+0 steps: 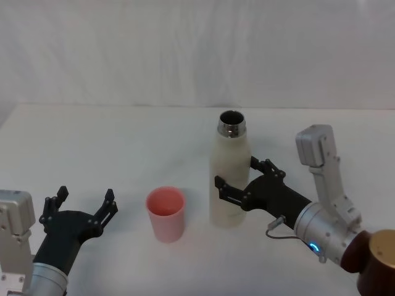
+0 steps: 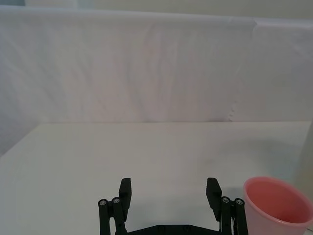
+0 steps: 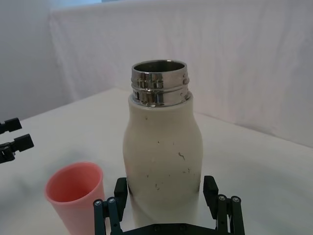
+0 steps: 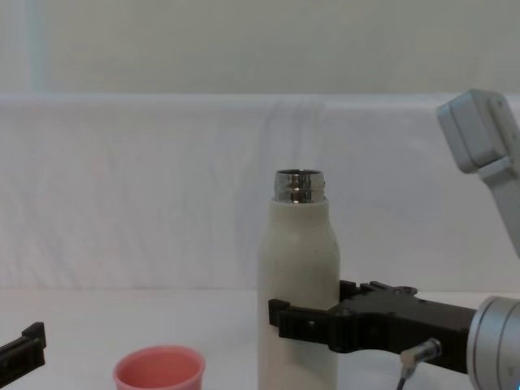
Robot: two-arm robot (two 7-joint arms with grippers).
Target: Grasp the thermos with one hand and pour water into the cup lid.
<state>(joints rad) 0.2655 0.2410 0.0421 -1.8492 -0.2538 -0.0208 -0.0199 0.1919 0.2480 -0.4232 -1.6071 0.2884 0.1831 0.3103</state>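
The cream-white thermos [image 1: 228, 160] stands upright on the white table, its steel neck uncapped. My right gripper [image 1: 235, 174] reaches in from the right at the bottle's lower half. It is open, one finger on each side of the body [image 3: 164, 147] and close to its wall. The pink cup lid [image 1: 165, 213] stands upright just left of the thermos, near the table's front. My left gripper [image 1: 86, 196] rests open and empty farther left, apart from the cup lid [image 2: 276, 205]. The chest view shows the thermos [image 4: 296, 252] towering over the cup lid [image 4: 158, 370].
The white table [image 1: 123, 142] stretches back to a white cloth backdrop [image 1: 197, 49]. Bare surface lies behind and left of the cup lid.
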